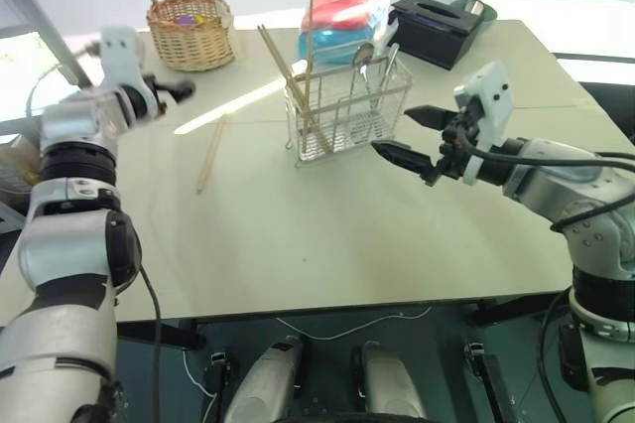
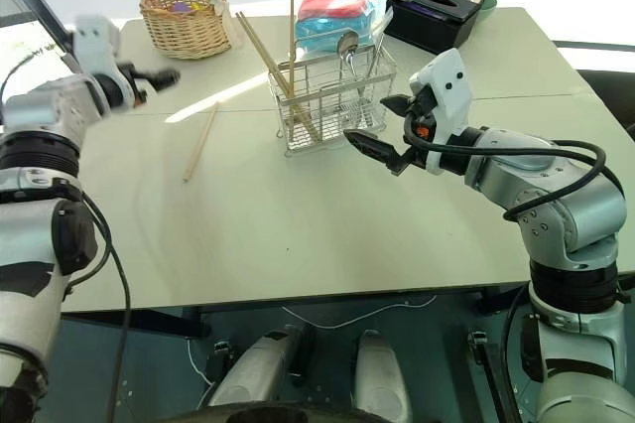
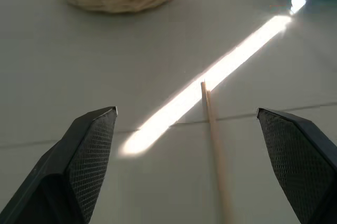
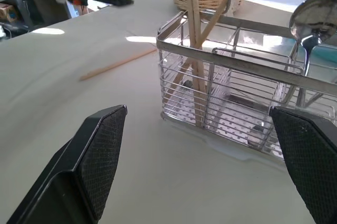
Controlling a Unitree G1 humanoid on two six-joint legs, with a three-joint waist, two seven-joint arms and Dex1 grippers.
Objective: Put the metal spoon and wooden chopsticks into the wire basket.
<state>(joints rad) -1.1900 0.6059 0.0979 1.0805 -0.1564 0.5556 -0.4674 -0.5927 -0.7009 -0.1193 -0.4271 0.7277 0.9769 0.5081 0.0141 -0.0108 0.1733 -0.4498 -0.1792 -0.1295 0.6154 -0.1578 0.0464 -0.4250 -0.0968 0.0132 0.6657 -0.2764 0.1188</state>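
The wire basket stands at the middle of the table's far half. Wooden chopsticks lean upright in its left end, and the metal spoon stands in its right part, bowl up. Another chopstick lies flat on the table to the basket's left. My left gripper hovers open above the table further left, with that loose chopstick ahead between its fingers and apart from them. My right gripper is open and empty, just to the right of the basket.
A round wicker basket with a tall handle sits at the far left. A red and blue plastic bag and a black box stand behind the wire basket. The table's front edge runs below both arms.
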